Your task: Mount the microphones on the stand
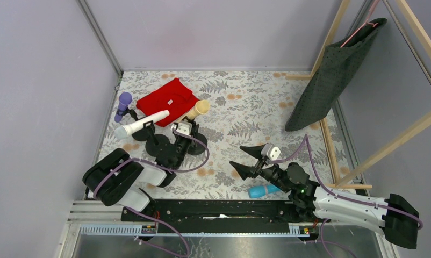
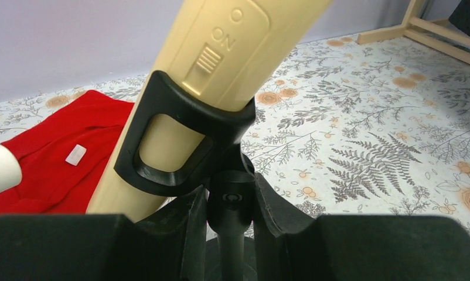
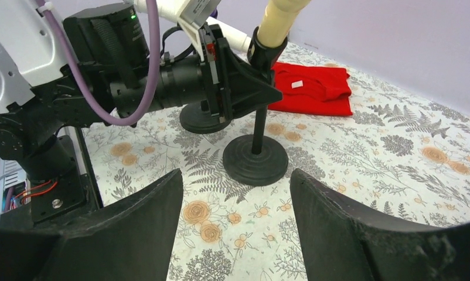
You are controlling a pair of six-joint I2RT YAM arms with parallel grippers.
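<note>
Currently the cream-yellow microphone [image 2: 221, 52] is sitting tilted in the black clip [image 2: 188, 105] of its stand [image 3: 256, 159], with its head pointing away from the arms and its ON switch facing my left wrist camera. The left gripper [image 2: 230, 205] is clamping the stand's thin post just under the clip, fingers [image 2: 174, 240] pressing on either side.

The white microphone [image 1: 141, 123] is lying across a second stand's clip to the left. The purple microphone [image 1: 123, 104] is sitting in a third beyond it (near the left wall). The light blue microphone [image 1: 264, 190] is lying flat on the floral table [image 1: 245, 107], just beside the right arm's wrist.

The right gripper [image 1: 236, 155] is hovering with jaws spread wide, holding nothing, and pointing toward the stand's round base.

A red cloth [image 1: 167, 101] is lying behind the stands. A dark garment [image 1: 331, 80] is hanging from a pink hanger [image 1: 358, 32] at far right.
</note>
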